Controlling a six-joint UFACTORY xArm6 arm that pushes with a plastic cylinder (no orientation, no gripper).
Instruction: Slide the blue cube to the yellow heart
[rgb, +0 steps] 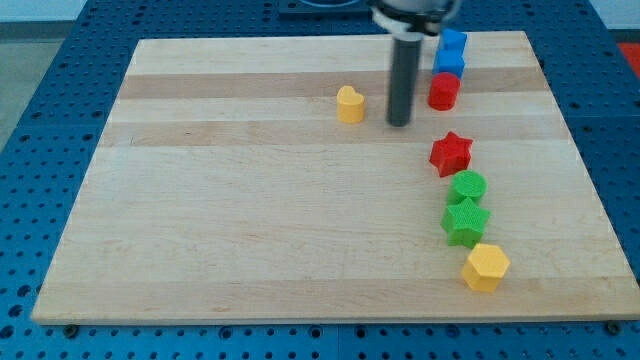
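The blue cube (449, 63) sits near the view's top right of the wooden board (250, 200), just below another blue block (453, 42) and above a red cylinder (443, 91). The yellow heart (349, 104) lies apart, left of them near the board's upper middle. My tip (400, 123) stands on the board between the yellow heart and the red cylinder, a short way right of the heart and not touching it. It is left of and below the blue cube.
A red star (451, 153), a green cylinder (467, 187), a green star (465, 221) and a yellow hexagon (486, 267) run down the view's right side. The blue perforated table surrounds the board.
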